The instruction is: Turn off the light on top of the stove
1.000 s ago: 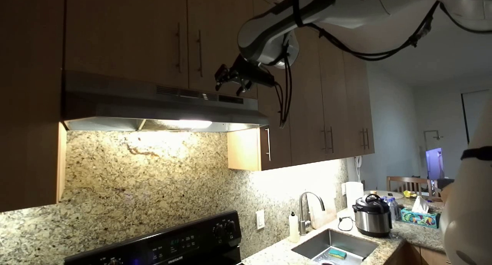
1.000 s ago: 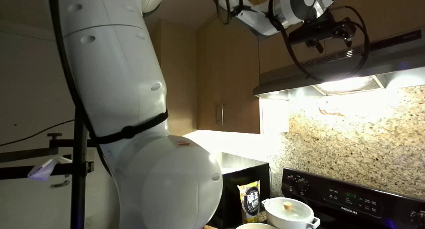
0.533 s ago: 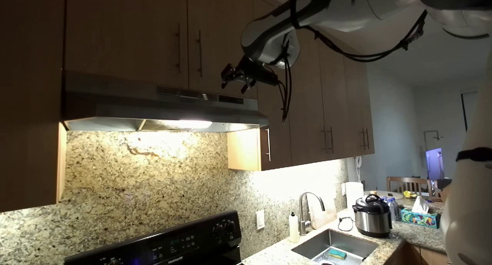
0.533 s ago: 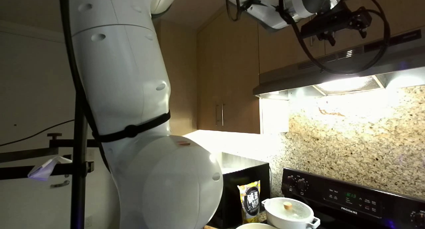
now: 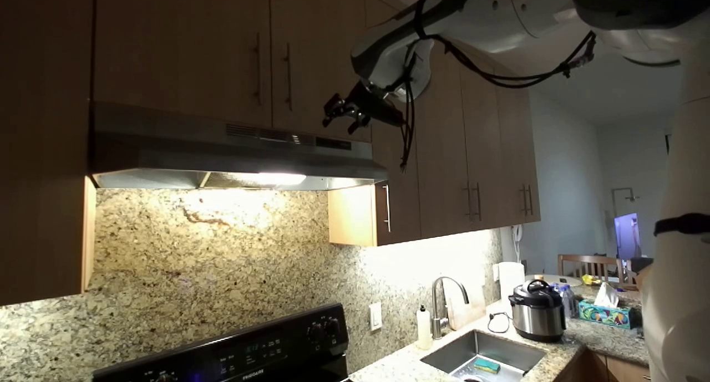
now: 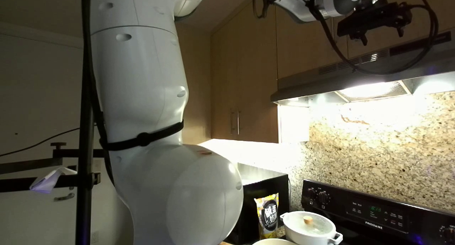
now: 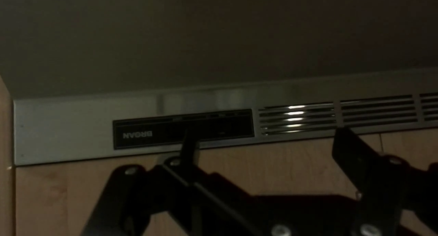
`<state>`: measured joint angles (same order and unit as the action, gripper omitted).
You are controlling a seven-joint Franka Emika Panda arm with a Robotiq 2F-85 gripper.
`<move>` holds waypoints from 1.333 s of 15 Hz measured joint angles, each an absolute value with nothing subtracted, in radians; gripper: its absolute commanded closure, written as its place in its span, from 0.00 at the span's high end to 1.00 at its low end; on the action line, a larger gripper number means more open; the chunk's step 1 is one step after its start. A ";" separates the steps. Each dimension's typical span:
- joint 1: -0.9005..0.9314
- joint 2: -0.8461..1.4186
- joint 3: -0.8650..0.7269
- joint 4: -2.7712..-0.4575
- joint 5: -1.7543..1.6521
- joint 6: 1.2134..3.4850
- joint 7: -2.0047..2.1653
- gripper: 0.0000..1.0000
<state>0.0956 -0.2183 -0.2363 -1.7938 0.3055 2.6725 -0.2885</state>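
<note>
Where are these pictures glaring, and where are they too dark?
In both exterior views, the hood light glares, whitening the backsplash just beneath; upper cabinets sit dim. In the wrist view, vent slats glint; gripper and black panel look murky.

Wood upper cabinets (image 5: pixel 444 149), dim; speckled stone backsplash (image 5: pixel 211 271), brightly lit; pale far wall (image 5: pixel 571 166); wooden chair (image 5: pixel 591 258) toward back; pale door (image 6: pixel 35 216) with handle (image 6: pixel 64 197).
</note>
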 measured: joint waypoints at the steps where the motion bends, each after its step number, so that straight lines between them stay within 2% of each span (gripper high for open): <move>1: 0.107 -0.211 -0.252 -1.784 0.331 2.666 -0.322 1.00; 8: 0.163 -0.175 -0.319 -1.702 0.569 2.487 -0.558 1.00; 20: 0.033 -0.063 -0.272 -1.576 0.628 2.400 -0.584 1.00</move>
<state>0.0327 -0.0630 -0.2717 -1.5759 0.6281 2.3998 -0.5843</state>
